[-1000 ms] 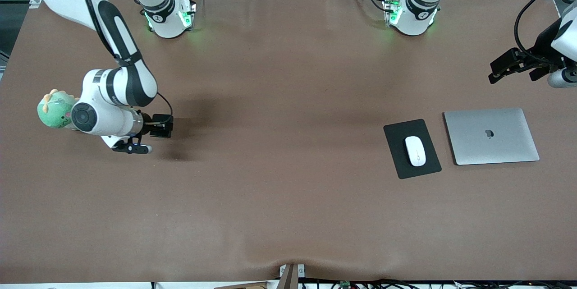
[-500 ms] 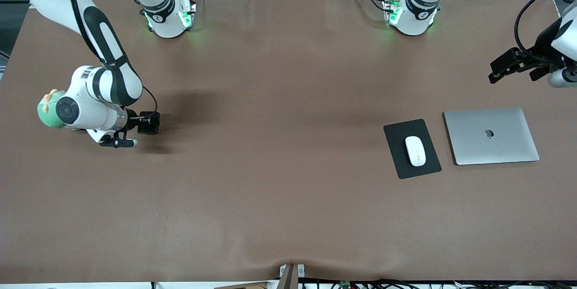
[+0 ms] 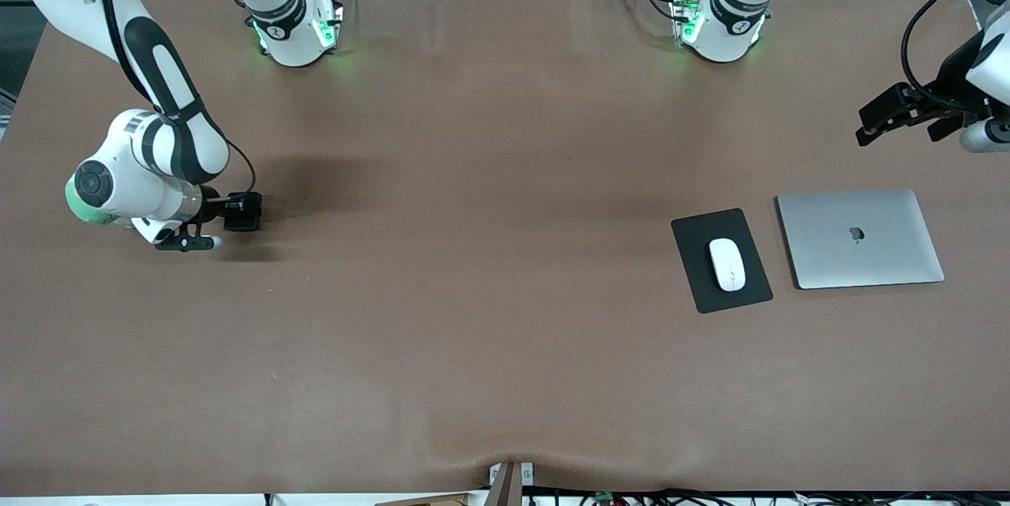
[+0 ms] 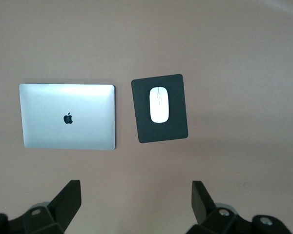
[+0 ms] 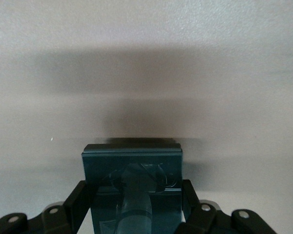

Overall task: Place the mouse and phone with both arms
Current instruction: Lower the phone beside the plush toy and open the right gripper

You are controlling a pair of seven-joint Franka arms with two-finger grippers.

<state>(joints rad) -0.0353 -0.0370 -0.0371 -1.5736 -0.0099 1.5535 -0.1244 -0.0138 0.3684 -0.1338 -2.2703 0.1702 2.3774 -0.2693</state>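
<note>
Mouse half looks done: the small white oval mouse (image 3: 727, 264) lies on the matte black mouse pad (image 3: 720, 260) beside the closed silver laptop (image 3: 860, 238), toward the left arm's end of the brown desk (image 3: 489, 269).

Left gripper (image 3: 895, 118) waits over that end, fingers apart, empty.

Phone half remains: right gripper (image 5: 133, 195) has its fingers clamped on the glossy black rectangular phone (image 5: 132, 173), low over the right arm's end.

A green plush toy (image 3: 79, 208) is mostly hidden by the right arm.

white mouse (image 3: 727, 264), black pad (image 3: 720, 260), silver laptop (image 3: 860, 238)
</note>
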